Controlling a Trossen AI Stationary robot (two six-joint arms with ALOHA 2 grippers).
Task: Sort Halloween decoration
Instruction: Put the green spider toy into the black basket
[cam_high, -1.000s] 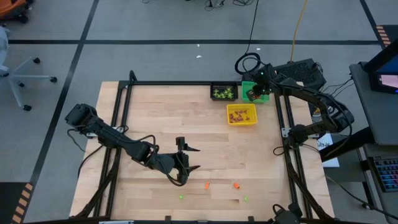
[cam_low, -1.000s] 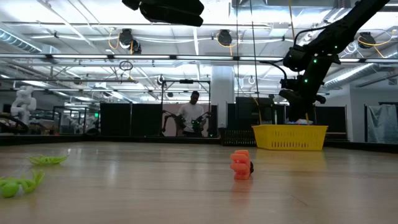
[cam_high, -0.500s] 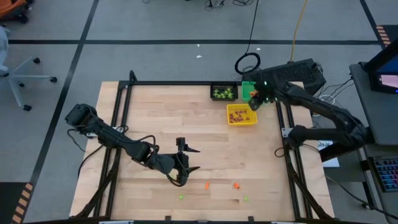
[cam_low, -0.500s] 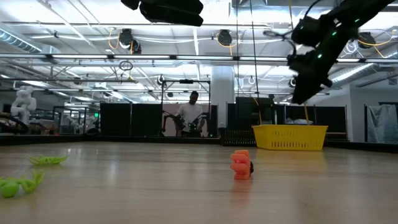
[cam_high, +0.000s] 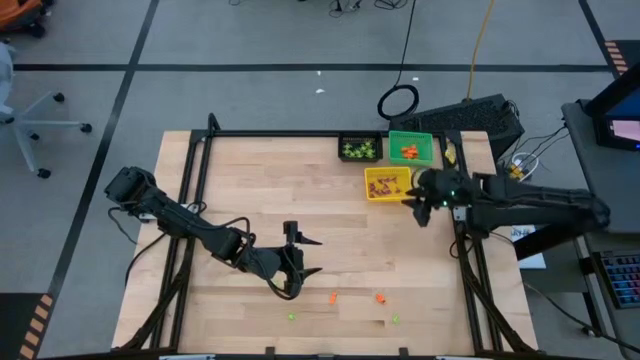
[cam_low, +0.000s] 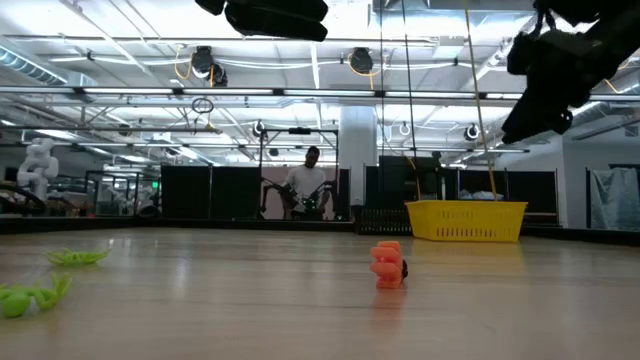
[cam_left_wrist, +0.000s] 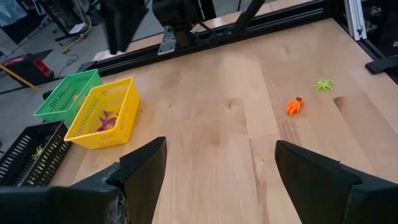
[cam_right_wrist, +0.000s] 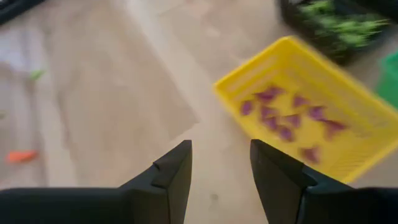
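Observation:
Loose Halloween decoration lies near the table's front edge: two orange trinkets (cam_high: 332, 297) (cam_high: 380, 297) and two light-green ones (cam_high: 291, 317) (cam_high: 395, 320). More trinkets lie in the black bin (cam_high: 360, 148), the green bin (cam_high: 411, 148) and the yellow bin (cam_high: 388, 184). My right gripper (cam_high: 418, 205) (cam_right_wrist: 221, 168) hovers open and empty above the table, just right of the yellow bin. My left gripper (cam_high: 308, 255) (cam_left_wrist: 221, 180) hangs open and empty over the table's middle. An orange trinket (cam_left_wrist: 294, 106) and a green one (cam_left_wrist: 323, 84) lie ahead of it.
The three bins stand close together at the table's far right. A black frame rail (cam_high: 290, 133) runs along the table's far edge, with more rails down both sides. Bare wood lies between the bins and the loose trinkets. A person (cam_low: 310, 190) stands far behind the table.
My right gripper has left its place over the green bin and swung toward the table's near edge. It has passed the yellow bin's right side and risen a little. The left arm has kept still.

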